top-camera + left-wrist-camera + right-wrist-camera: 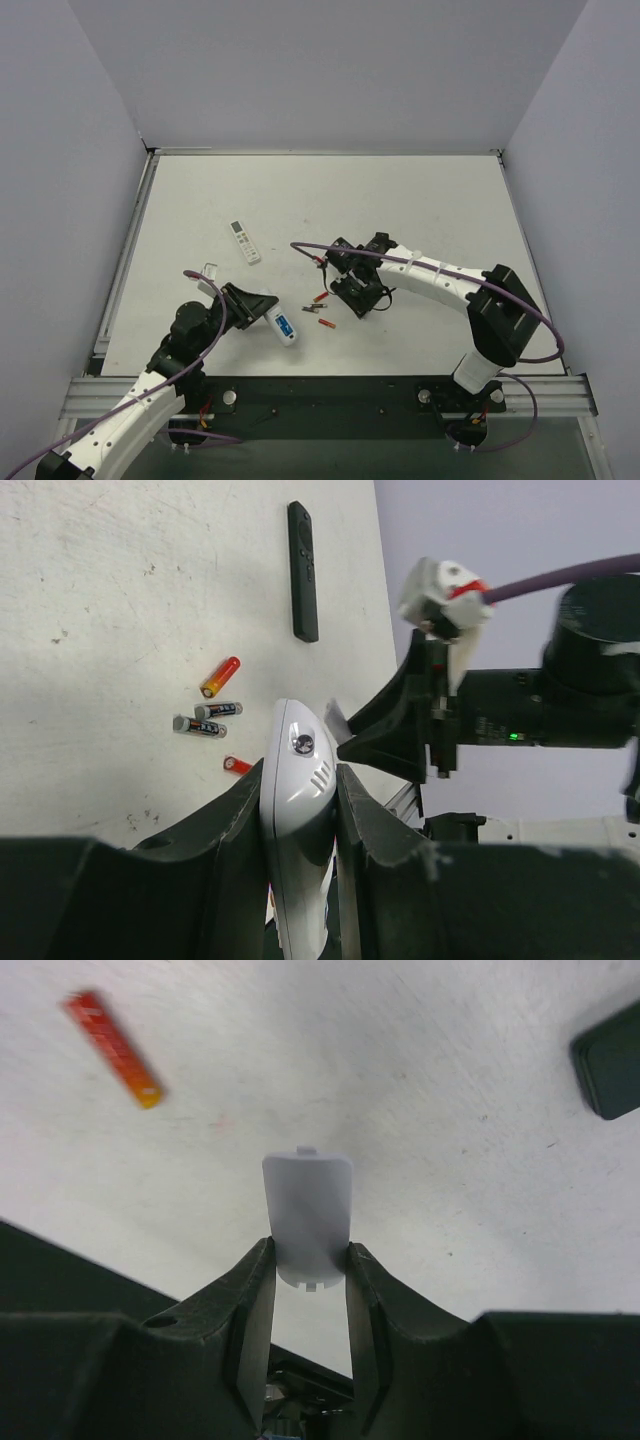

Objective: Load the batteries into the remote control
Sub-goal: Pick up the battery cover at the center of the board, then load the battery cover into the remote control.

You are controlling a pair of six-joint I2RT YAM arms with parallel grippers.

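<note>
**Top view:** your left gripper (265,310) clamps the remote control (285,327). The batteries (314,308) lie just beside it, toward the right arm.

**Left wrist:** both black-and-silver cells rest near the remote, among red cells (220,676).

**Right wrist:** your right gripper (308,1255) pinches the battery cover (307,1205).

The compartment is probably open now. Next, park the cover and fetch a cell.

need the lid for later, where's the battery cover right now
In the right wrist view, the white battery cover is pinched in the right hand, with a red cell on the table to its upper left.
</note>
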